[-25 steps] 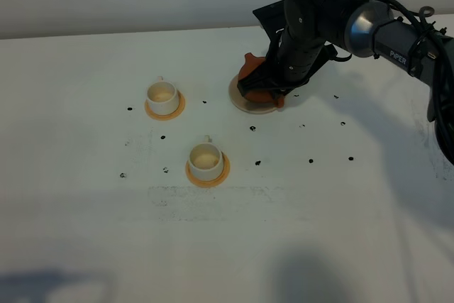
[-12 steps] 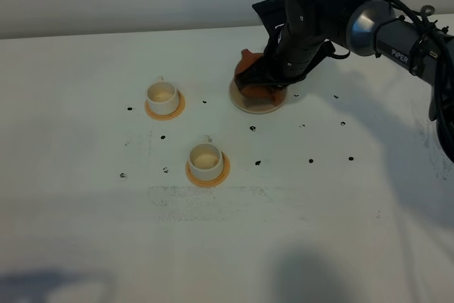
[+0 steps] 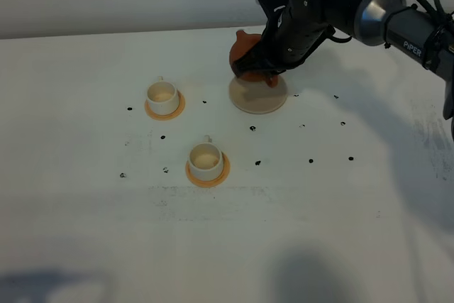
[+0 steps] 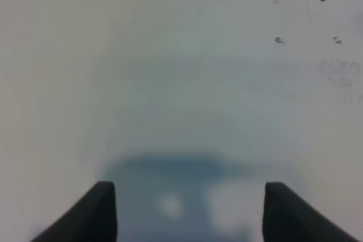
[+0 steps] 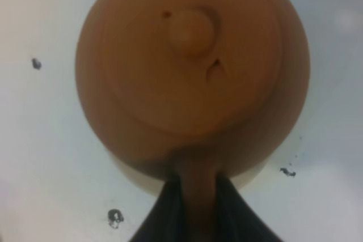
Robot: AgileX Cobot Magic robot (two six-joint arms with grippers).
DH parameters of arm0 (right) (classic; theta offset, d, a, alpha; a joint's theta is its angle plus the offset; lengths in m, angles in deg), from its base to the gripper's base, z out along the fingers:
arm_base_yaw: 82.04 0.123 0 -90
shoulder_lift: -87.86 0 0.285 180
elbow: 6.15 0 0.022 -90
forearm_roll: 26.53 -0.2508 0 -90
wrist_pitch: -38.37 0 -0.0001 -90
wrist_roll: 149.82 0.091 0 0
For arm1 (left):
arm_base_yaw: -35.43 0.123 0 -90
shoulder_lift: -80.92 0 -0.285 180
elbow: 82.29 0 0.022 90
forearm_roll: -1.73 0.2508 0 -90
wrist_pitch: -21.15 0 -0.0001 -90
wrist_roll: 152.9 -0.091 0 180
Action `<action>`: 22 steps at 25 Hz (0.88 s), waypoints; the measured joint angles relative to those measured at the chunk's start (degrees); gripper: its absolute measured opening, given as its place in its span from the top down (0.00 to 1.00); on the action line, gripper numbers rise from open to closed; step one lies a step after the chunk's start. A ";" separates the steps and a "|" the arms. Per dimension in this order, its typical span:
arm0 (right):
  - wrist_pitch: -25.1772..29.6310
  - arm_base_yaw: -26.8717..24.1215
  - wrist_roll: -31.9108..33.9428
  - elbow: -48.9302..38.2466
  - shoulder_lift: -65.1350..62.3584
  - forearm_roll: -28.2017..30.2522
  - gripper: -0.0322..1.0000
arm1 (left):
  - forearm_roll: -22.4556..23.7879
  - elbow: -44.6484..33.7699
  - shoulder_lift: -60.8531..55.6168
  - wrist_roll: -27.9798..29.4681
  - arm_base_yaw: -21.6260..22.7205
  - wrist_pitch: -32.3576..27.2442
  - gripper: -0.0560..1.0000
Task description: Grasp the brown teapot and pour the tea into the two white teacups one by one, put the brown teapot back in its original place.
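1. the right gripper (image 3: 261, 70) is clenched on the teapot's (image 3: 245, 51) loop handle; in the right wrist view the two dark fingers (image 5: 164, 216) pinch the handle from either side, at the far side of the pot from the spout
2. the teapot hangs in that grip clear of the table (image 3: 319, 211), over the back edge of the saucer (image 3: 259, 98); it looks tilted a little, spout pointing left and up toward the wall; the lid with its knob (image 5: 191, 31) sits on
3. most of the saucer's cream face shows bare below the pot; from the wrist only a pale sliver of it peeks out under the pot's belly
4. the far cup (image 3: 162, 94) stands on its coaster (image 3: 178, 108) well left of the saucer; the near cup (image 3: 206, 157) stands on its coaster (image 3: 215, 179) closer to the front, between the two; both upright, insides pale
5. small black marks (image 3: 252, 128) dot the table around the cups and saucer
6. the left gripper (image 4: 190, 213) shows only in its own wrist view; its jaws are spread wide over plain table, nothing between them, touching nothing
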 joint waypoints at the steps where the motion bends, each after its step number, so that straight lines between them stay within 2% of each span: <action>1: 0.04 0.41 0.00 0.00 -0.23 -0.04 0.86 | 0.00 0.00 0.00 0.00 0.00 0.00 0.43; 9: -0.96 2.30 -1.13 -3.62 -4.43 -0.35 0.86 | 0.00 0.00 0.00 0.00 0.00 0.00 0.43; 15: -4.63 2.30 -1.93 -13.41 -11.45 -0.35 0.86 | 0.00 0.00 0.00 0.34 0.00 -0.02 0.43; 22: -11.74 3.06 -2.04 -28.50 -21.08 -0.43 0.86 | 0.00 0.00 0.00 0.34 0.00 0.03 0.43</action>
